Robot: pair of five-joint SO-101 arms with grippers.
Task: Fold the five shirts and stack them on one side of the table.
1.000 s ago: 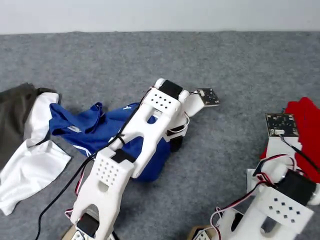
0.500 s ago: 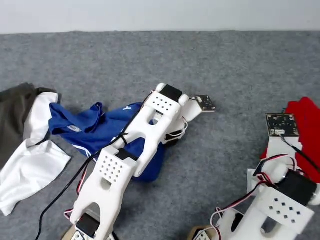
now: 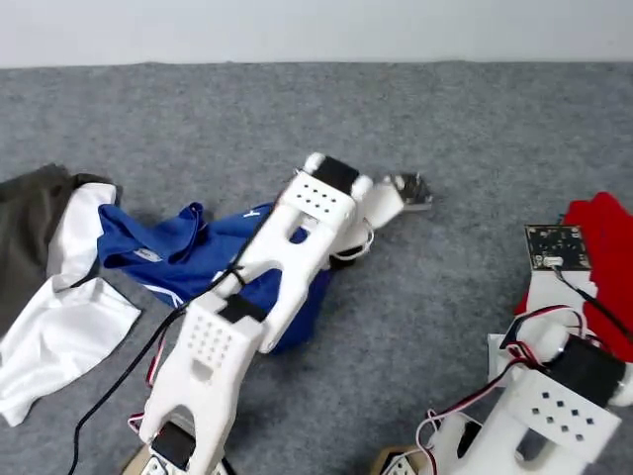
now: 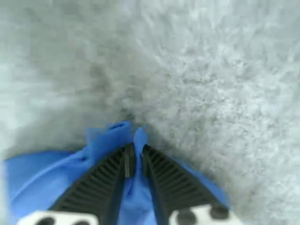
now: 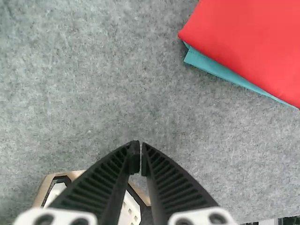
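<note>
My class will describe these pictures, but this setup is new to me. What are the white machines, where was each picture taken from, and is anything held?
Two robot arms sit at a grey table. One picture looks down from above; the others come from a camera on each wrist. The left pincer is shut on a blue shirt. The right pincer is shut and empty, near a folded red shirt on a teal shirt. A white shirt and a dark shirt lie nearby.
</note>
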